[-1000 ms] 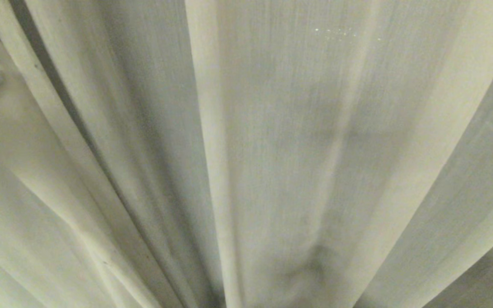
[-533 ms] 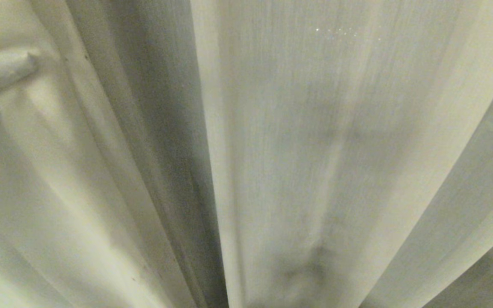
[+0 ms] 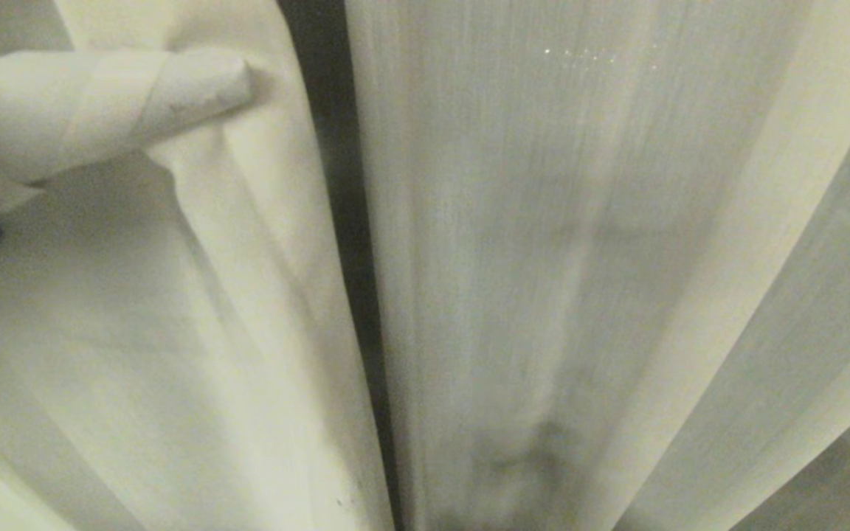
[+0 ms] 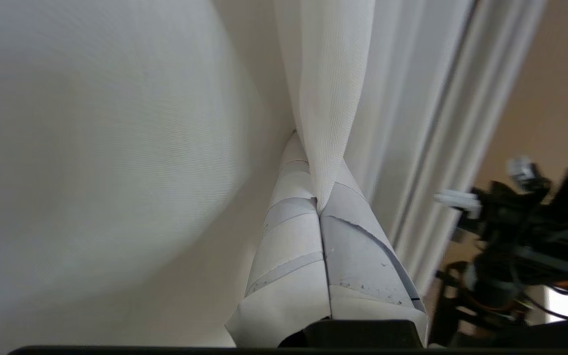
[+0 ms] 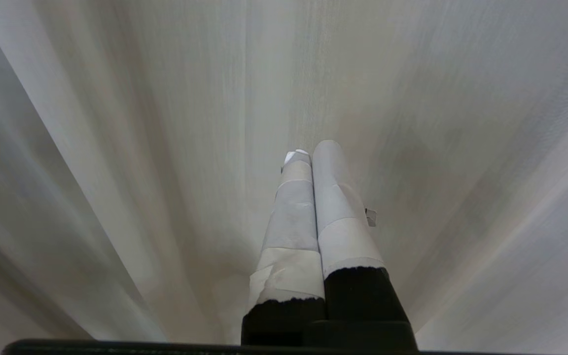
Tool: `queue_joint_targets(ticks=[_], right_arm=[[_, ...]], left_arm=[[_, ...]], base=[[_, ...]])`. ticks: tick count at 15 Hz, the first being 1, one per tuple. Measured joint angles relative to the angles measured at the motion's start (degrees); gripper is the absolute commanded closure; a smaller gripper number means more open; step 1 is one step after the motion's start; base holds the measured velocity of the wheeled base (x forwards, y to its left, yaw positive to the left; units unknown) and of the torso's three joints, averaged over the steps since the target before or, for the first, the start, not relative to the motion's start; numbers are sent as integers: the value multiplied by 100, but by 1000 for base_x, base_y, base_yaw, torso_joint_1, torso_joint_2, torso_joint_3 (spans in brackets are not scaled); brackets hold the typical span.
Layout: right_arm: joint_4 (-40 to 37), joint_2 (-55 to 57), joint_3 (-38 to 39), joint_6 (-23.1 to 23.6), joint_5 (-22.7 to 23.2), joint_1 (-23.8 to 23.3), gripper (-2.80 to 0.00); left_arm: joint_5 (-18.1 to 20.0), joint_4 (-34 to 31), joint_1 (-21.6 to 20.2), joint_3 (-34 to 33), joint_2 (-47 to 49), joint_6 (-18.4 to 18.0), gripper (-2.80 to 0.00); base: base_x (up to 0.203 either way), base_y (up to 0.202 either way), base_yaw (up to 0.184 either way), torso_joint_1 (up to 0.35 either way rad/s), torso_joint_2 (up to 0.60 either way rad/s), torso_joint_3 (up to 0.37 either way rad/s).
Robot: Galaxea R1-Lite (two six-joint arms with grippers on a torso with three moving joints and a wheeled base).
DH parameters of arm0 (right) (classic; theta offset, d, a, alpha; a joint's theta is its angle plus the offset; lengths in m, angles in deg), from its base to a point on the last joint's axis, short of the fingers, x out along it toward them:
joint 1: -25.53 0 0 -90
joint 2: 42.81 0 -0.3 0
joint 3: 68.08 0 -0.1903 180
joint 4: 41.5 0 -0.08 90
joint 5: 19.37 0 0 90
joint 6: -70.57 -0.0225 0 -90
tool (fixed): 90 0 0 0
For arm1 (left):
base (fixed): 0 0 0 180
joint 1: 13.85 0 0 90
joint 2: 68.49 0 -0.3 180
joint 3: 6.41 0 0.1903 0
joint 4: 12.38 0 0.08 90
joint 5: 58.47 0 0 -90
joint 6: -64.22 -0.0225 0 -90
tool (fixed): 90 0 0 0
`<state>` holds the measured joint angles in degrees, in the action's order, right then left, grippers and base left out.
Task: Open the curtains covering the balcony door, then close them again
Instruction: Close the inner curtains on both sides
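While cream woven curtains [image 3: 617,258] fill the head view from edge to edge, the robot's left gripper [image 3: 237,74], its fingers wrapped in pale tape, reaches in from the upper left with its tip pressed into the left-hand panel's edge. A narrow dark gap [image 3: 344,221] runs top to bottom between that panel and the right-hand one, which hangs in long, straight pleats; what lies behind the gap cannot be made out. In the left wrist view the left gripper's two taped fingers [image 4: 294,236] are closed tightly together on a fold of the curtain, the pinched cloth rising out from between them, with more pleated fabric on either side. Beyond the pleats in that same view stands a plain beige wall [image 4: 560,88], and beside it the robot's blurred black right arm with cables [image 4: 525,236] and white taped fingers. The right gripper [image 5: 308,153] is seen close up only in its own wrist view, its taped fingers pressed together with nothing between them, pointing at the curtain close in front of it; whether its tip touches the cloth cannot be told. No floor or furniture shows; fabric covers nearly everything.
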<state>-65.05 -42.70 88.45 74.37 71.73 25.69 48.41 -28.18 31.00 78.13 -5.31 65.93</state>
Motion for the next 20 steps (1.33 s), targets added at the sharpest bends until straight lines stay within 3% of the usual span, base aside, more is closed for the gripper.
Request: queue_joint_targets(ticks=[7,13,15,20], right_arm=[[1,0,0,1,4,0,0],[2,0,0,1,-2,0,0],[2,0,0,0,2,0,0],[2,0,0,1,0,0,0]], left_arm=[[-11,49,693,575,863,-6,0],[-82,308,969,701,1336,0,0],[-437,308,973,677,1355,-4,0],[-1953,276,735,372,993,24,0]], base=[[0,0,0,0,0,0],[0,0,0,0,0,0],[0,0,0,0,0,0],[0,0,0,0,0,0]])
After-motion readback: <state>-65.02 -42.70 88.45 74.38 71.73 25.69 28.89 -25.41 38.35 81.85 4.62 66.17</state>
